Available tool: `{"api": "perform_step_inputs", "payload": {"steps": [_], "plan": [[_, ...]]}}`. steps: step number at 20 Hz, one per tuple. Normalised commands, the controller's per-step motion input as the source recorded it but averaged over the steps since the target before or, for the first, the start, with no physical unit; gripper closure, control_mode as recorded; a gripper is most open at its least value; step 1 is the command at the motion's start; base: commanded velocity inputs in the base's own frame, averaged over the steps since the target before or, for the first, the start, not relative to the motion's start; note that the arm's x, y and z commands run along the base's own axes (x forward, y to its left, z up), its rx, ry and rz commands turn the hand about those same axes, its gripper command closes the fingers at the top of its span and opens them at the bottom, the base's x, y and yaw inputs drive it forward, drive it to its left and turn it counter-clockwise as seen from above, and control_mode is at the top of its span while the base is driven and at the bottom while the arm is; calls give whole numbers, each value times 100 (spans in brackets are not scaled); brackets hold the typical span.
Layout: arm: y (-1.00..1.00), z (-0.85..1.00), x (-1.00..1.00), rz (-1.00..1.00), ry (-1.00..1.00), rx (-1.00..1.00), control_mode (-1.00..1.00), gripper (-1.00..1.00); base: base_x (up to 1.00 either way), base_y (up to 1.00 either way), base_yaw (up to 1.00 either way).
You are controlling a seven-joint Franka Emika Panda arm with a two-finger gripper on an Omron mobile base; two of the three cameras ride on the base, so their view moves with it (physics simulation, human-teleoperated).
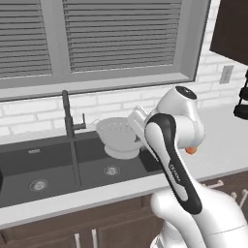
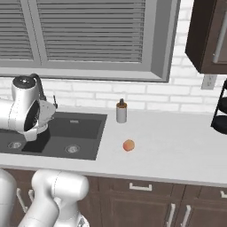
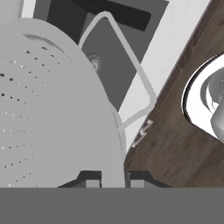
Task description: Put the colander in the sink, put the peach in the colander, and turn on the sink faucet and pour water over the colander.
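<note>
My gripper (image 3: 113,181) is pinched narrow on the colander (image 1: 117,137) rim, bowl hanging right at my fingertips over the sink (image 1: 53,167) (right basin). Farther right the peach (image 2: 128,145) sits on the counter (image 2: 177,146), well apart.

Ahead of me at twelve o'clock a window (image 1: 116,38) with closed grey blinds sits in a white brick wall (image 2: 133,95). A soap dispenser bottle (image 2: 121,111) stands upright on the pale counter (image 2: 177,146). At two o'clock a wall outlet (image 2: 207,81) sits below a dark upper cabinet (image 2: 208,35). At three o'clock stands a black rack (image 2: 220,113). Under the counter run brown cabinet fronts (image 2: 146,201) with pale handles.
</note>
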Motion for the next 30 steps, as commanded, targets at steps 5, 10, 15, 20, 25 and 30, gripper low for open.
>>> {"api": "perform_step_inputs", "payload": {"steps": [5,10,15,20,25,30], "plan": [[0,0,0,0,0,0,100,100,48,-5,0],[0,0,0,0,0,0,100,100,33,0,0],[0,0,0,0,0,0,100,100,40,-6,0],[0,0,0,0,0,0,100,100,50,-10,11],[0,0,0,0,0,0,100,100,8,-5,0],[0,0,0,0,0,0,100,100,18,0,0]]}}
